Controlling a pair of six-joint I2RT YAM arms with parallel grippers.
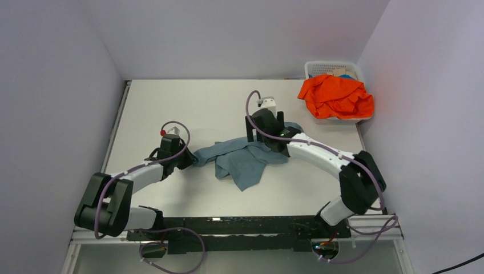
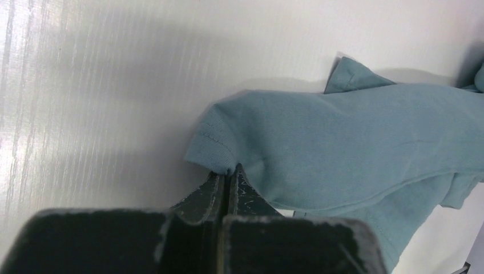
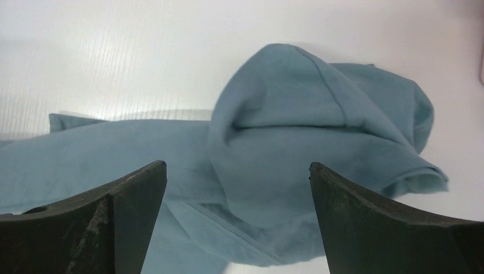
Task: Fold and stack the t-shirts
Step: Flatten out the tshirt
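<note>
Bare table (image 1: 188, 103) lies open beyond and left of the crumpled blue-grey t-shirt (image 1: 245, 160), which sits mid-table, clear of the side walls. The white basket (image 1: 326, 67) holding the bunched orange t-shirt (image 1: 337, 96) fills the far right corner. The left gripper (image 2: 228, 173) is closed tight, pinching the shirt's stitched left edge; the right gripper (image 3: 237, 166) stands wide apart over a raised fold at its right end.

Bright, even overhead light, soft shadows, glare streaks on table (image 2: 68, 85)
</note>
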